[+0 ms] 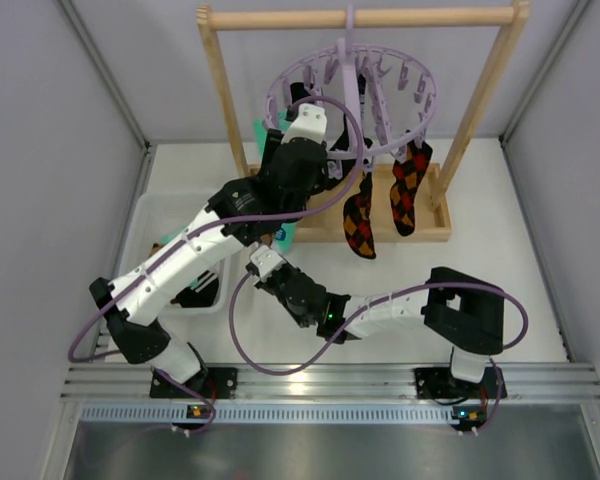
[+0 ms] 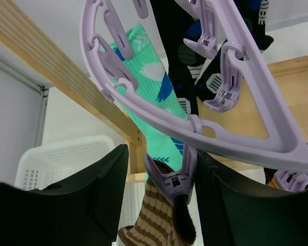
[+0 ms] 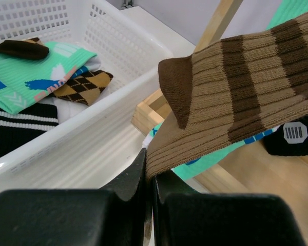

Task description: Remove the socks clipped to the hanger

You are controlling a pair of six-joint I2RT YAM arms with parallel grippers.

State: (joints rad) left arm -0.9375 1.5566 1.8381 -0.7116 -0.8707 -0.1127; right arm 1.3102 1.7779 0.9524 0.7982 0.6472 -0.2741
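Left hand hovering under hanger, fingers apart, straddling clip gripping brown striped sock. Right hand clamping sock's lower end. Hanger hanging from wooden rack along far edge of counter.

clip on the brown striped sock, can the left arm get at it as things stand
Probably yes: the left tool is open with a finger on each side of the clip holding the brown striped sock, and nothing sits between them.
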